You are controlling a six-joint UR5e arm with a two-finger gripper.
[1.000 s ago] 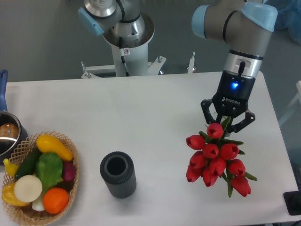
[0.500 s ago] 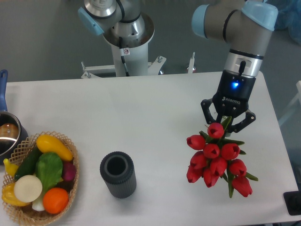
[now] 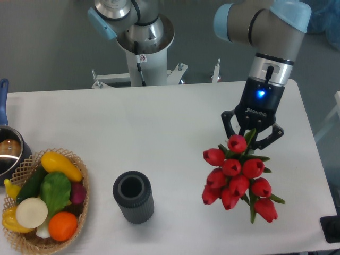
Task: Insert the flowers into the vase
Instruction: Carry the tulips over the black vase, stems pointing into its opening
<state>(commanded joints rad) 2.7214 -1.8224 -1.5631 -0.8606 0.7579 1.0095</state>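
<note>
The vase stands between the basket at left and the flowers at right.

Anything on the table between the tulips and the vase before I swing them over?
Nothing visible. The gripper holds the flowers at the right; the vase stands upright to their left, with only bare table between. The wicker basket sits beyond the vase, out of the path.
</note>
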